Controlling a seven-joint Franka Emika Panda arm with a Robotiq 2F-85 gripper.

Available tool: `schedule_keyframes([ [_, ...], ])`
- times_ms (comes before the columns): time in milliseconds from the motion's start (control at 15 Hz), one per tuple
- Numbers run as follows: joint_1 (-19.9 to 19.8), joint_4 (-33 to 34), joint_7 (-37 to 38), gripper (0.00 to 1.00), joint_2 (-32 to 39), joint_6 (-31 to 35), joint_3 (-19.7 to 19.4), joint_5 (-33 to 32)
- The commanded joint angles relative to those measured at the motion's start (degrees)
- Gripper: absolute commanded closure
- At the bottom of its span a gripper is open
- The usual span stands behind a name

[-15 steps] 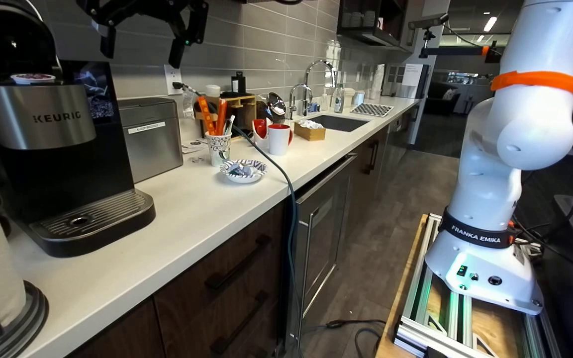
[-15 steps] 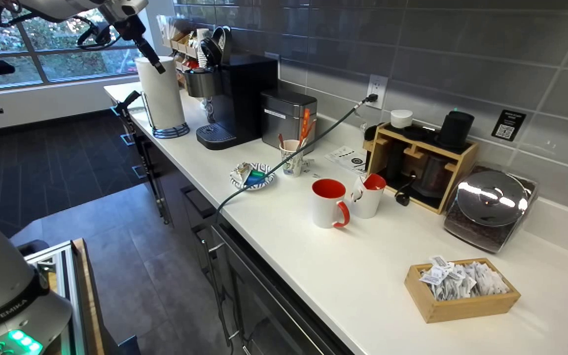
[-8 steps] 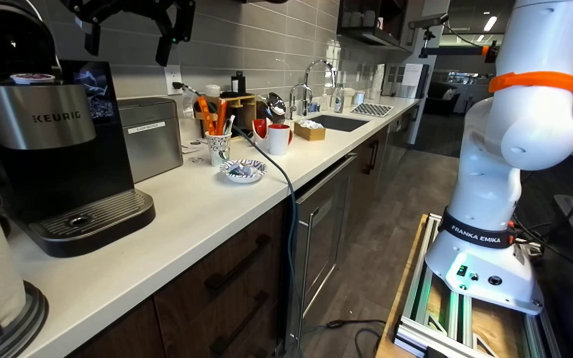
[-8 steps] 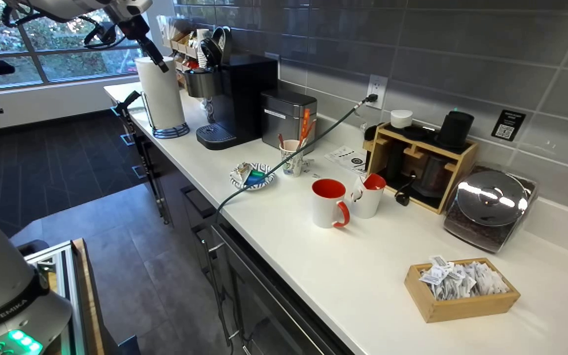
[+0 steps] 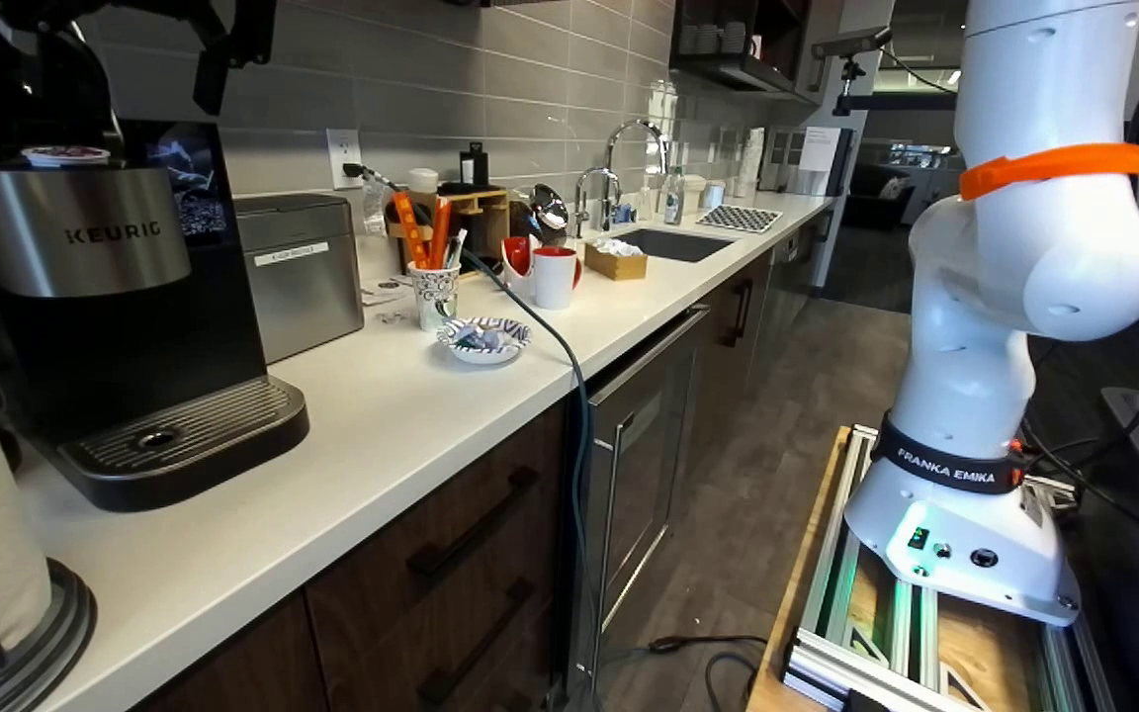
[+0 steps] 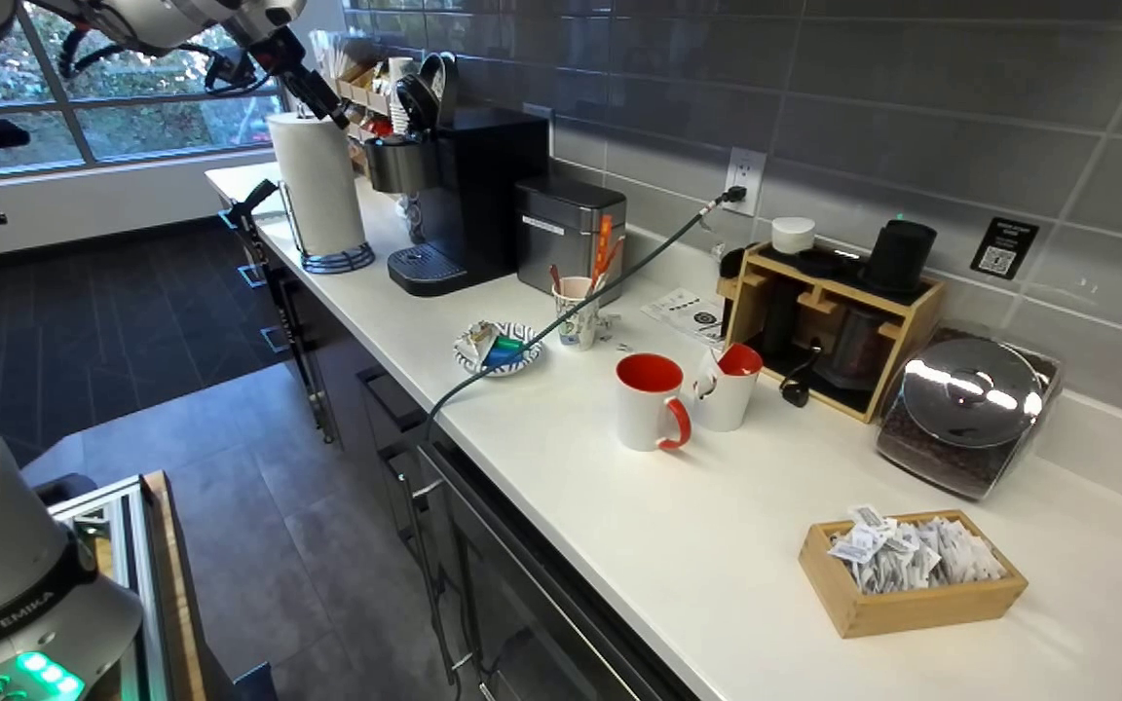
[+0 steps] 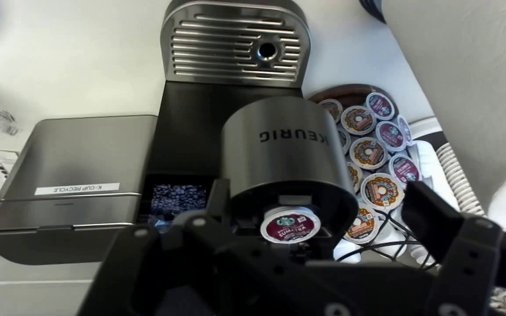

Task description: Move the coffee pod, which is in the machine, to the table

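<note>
Wrist view: the gripper has its fingers spread apart and holds nothing. The pod sits in the uncovered top of the coffee machine. Change: in both exterior views the gripper has shifted closer to the machine. Judged stage: approach; transfer to the counter not begun. Likely next: centre fingers over the pod, then lower.

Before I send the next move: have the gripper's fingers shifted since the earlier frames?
Yes. In an exterior view, the fingers have shifted toward picture left, away from the wall outlet and toward the coffee machine.
</note>
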Motion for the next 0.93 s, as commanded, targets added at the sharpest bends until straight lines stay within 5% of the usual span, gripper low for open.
schedule_keyframes([
  [0, 6.1, 13.0, -1.2, 0.0, 10.0, -6.5, -4.5, -4.7],
  [333, 11.9, 26.1, -6.4, 0.0, 18.2, -11.0, -10.0, -3.3],
  [867, 13.9, 37.1, -18.1, 0.0, 23.3, -14.9, -15.1, 8.9],
])
